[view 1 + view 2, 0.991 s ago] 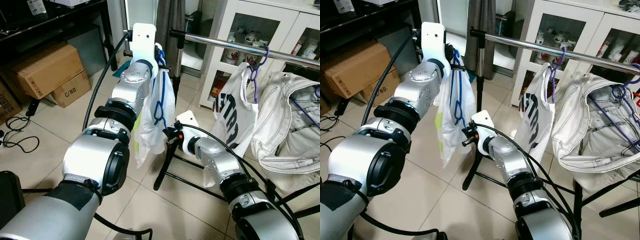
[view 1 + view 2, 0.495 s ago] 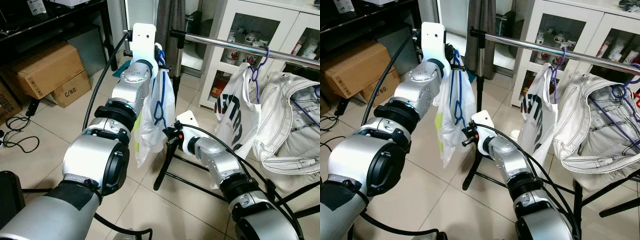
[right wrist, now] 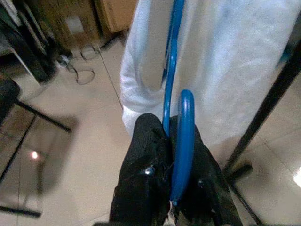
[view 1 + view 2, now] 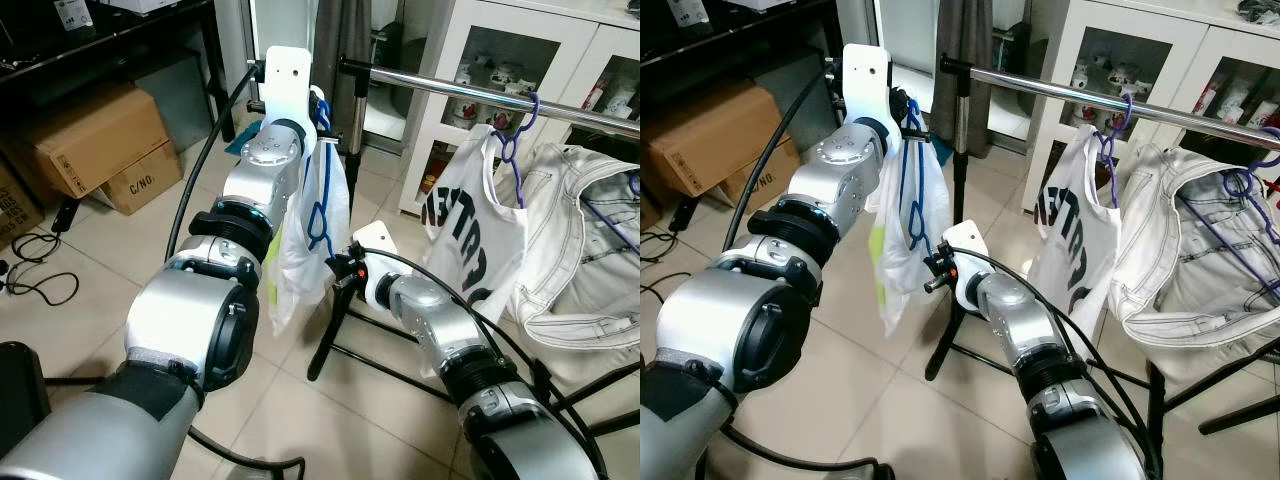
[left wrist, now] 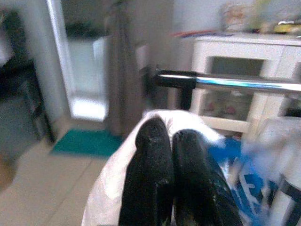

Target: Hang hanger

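Between our two arms, at about 11 o'clock in the head views, we hold the blue thin-wire plastic hanger [image 4: 915, 180] with a limp white garment [image 4: 892, 255] draped on it. Our left hand [image 5: 171, 183] has its two black fingers pressed together over the white cloth at the hanger's upper end. Our right hand [image 3: 167, 181] pinches the hanger's blue hook between its fingers.

Compared with the frames half a second and one second back, both arms and the hanger keep the same pose. What has moved is the white printed T-shirt [image 4: 1072, 245] on the purple hanger [image 4: 1110, 140] at 1 o'clock: it has swung and turned on the polished chrome rail [image 4: 1060, 88], so its black lettering now faces us differently. The stiff off-white denim jacket [image 4: 1190, 250] beside it has barely shifted.

We judge that the hanger is not yet hung; its hook remains short of the rail's free end near the black upright post [image 4: 960, 150]. The rail is smooth and round, so the hook should slide on easily.
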`<state>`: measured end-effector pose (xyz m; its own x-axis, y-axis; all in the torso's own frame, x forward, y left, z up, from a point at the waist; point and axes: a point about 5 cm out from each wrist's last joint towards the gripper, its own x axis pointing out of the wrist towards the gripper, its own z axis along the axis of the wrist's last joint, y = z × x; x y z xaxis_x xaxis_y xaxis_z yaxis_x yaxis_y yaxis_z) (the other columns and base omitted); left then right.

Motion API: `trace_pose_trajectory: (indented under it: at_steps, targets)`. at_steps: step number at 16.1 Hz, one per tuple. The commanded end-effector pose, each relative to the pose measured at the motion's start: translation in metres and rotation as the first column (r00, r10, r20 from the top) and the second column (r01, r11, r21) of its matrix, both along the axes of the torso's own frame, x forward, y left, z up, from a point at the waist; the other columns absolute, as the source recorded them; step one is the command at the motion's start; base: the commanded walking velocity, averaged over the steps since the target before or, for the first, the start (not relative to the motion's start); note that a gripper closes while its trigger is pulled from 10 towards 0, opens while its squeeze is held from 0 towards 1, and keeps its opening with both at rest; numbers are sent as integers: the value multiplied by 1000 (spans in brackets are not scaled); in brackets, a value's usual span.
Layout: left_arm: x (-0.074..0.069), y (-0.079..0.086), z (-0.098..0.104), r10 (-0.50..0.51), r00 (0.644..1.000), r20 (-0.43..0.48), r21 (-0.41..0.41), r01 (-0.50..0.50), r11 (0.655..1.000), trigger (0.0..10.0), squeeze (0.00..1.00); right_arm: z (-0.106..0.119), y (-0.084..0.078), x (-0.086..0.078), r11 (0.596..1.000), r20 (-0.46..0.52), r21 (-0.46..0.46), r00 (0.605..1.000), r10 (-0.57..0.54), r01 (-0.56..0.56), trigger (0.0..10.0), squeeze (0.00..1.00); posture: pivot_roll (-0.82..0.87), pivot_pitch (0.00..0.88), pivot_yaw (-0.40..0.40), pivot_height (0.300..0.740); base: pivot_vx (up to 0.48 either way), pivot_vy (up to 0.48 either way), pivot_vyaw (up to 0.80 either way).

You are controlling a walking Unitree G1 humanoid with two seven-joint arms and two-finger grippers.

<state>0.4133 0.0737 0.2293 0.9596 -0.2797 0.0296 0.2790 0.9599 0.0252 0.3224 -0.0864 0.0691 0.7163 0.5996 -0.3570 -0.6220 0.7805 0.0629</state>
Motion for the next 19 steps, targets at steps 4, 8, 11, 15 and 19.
trace_pose_trajectory:
  at_steps: [4, 8, 11, 15, 19]
  targets:
    - [-52, 23, -132, -163, 925, -343, 4, 176, 984, 0, 0, -48, -52, -47, 997, -116, -63, 992, -48, 40, 0, 0, -51, 0, 0, 740, 0, 0, 0]
    - [-53, 26, -126, -160, 933, -324, 18, 175, 984, 0, 0, -43, -52, -47, 997, -98, -65, 994, -37, 31, 0, 0, -54, 0, 0, 740, 0, 0, 0]
    - [-54, 35, -129, -118, 939, -324, 11, 128, 992, 0, 0, -40, -59, -51, 998, -79, -57, 996, -45, 40, 0, 0, -52, 0, 0, 740, 0, 0, 0]
    - [-75, 44, -157, -118, 921, -372, 114, 172, 978, 0, 0, -13, -68, -60, 981, -7, 158, 994, -113, 113, 0, 0, -49, 0, 51, 740, 0, 0, 0]
    - [-103, 52, -193, -143, 866, -479, 193, 263, 945, 0, 0, 8, -82, -71, 952, 47, 260, 983, -179, 161, 0, 0, -58, 0, 54, 740, 0, 0, 0]
